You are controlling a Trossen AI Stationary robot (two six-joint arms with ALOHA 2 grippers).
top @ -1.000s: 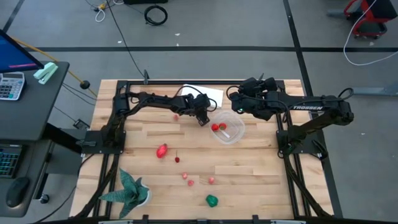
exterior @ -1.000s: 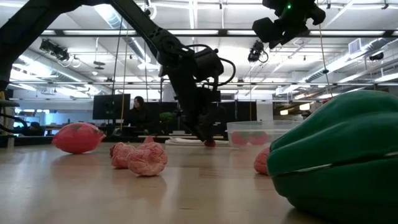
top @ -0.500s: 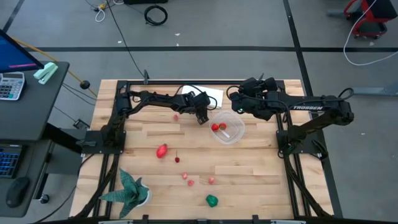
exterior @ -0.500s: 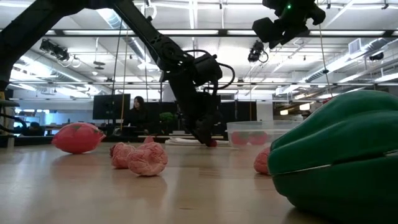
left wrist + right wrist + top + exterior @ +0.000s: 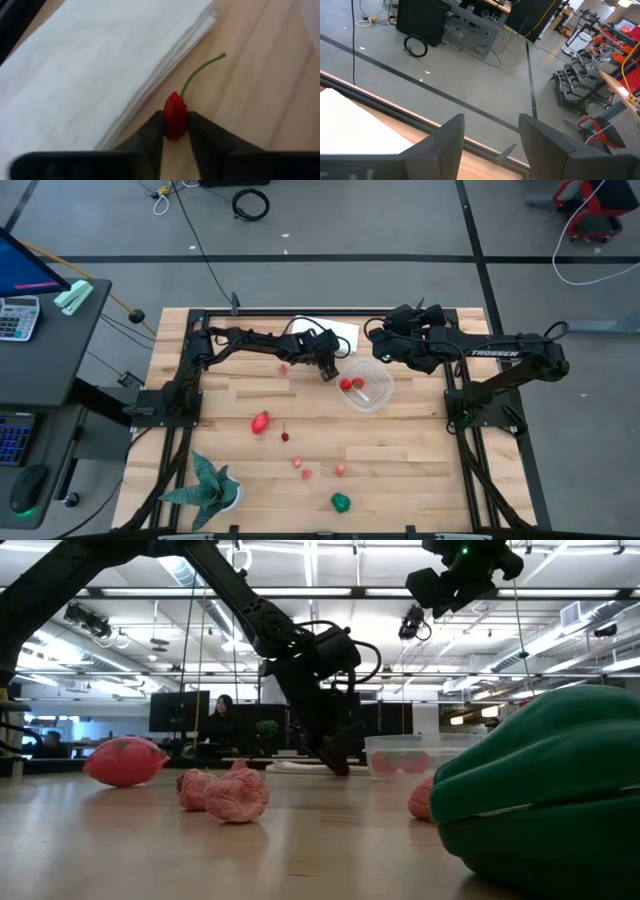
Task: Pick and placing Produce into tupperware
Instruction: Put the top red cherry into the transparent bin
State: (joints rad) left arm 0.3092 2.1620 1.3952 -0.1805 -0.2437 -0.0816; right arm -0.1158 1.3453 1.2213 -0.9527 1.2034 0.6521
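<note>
The wooden table (image 5: 420, 450) carries a white cloth (image 5: 330, 332), a clear tub (image 5: 370, 388) and a potted plant (image 5: 208, 483). Red and pink produce (image 5: 260, 422) and one green piece (image 5: 341, 502) lie scattered on its front half.

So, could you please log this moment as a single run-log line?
left gripper: shut on red chilli beside white cloth | right gripper: open, idle | tupperware: holds red produce

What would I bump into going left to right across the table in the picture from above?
Plant → big red fruit → left jaws pinching a small red chili → green veggie → tub → right jaws, open, waiting beside the tub.
</note>
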